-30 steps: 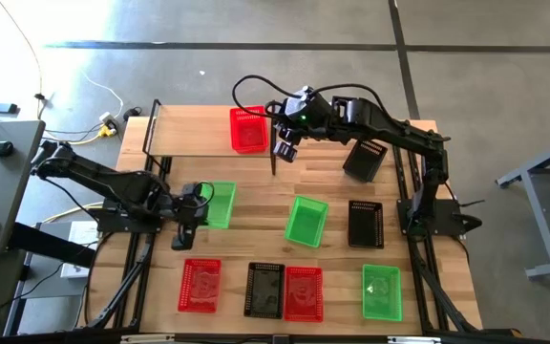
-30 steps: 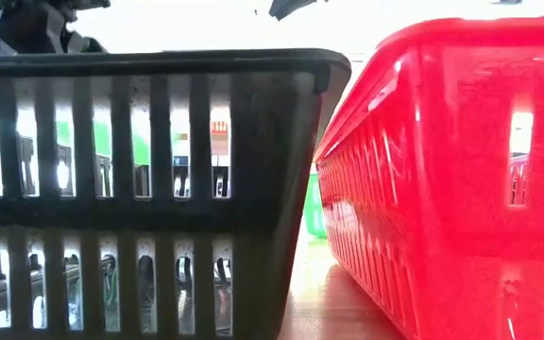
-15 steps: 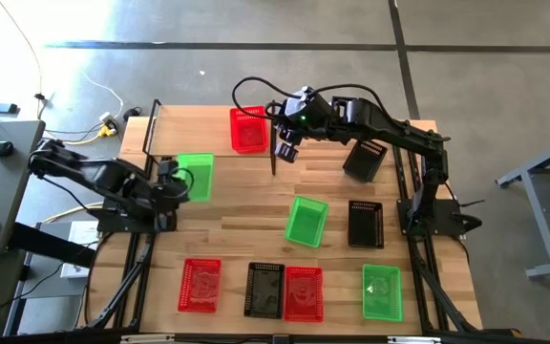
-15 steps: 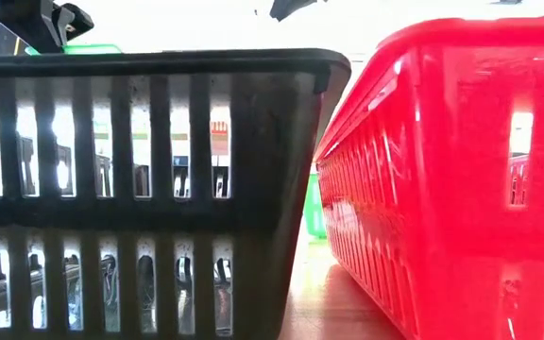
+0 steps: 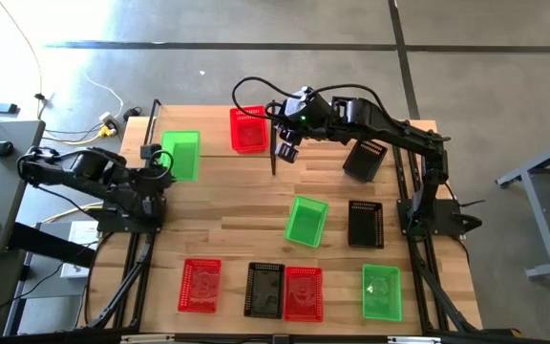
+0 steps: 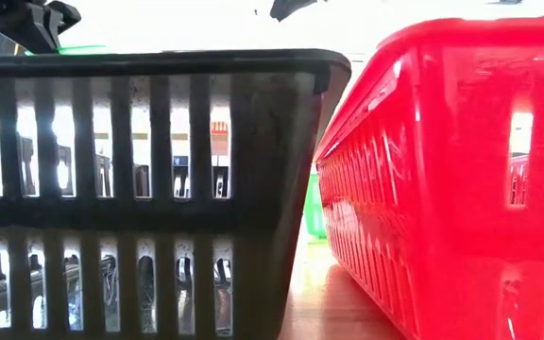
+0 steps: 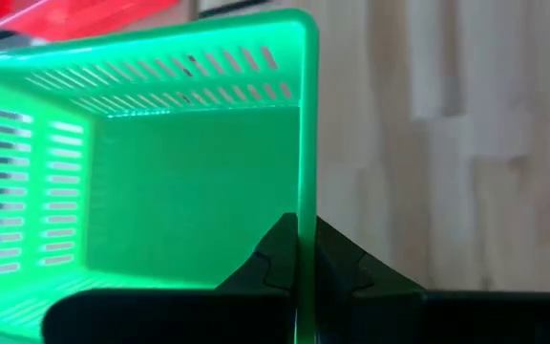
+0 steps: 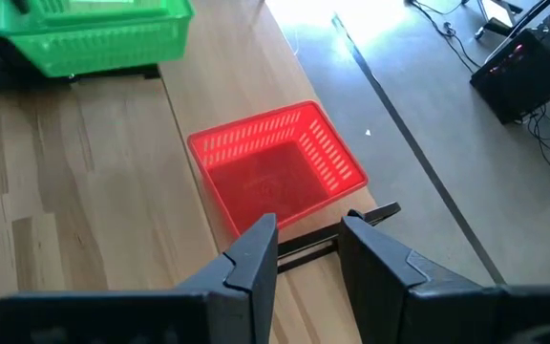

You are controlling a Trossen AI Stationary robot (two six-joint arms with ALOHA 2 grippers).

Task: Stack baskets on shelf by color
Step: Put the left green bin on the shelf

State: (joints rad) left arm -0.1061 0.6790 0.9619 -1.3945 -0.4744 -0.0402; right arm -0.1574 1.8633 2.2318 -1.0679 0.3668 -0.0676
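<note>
Left gripper (image 5: 158, 159) pinches the green basket (image 5: 180, 154) rim over the shelf (image 5: 208, 129); red basket (image 5: 247, 129) at three o'clock; right gripper (image 5: 285, 150) spread.

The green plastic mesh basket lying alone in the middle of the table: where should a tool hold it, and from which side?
Grip the green plastic mesh basket by one thin rim wall, coming from above. It sits upright and open, nothing touching it; the left tool holds another green basket that way.
</note>
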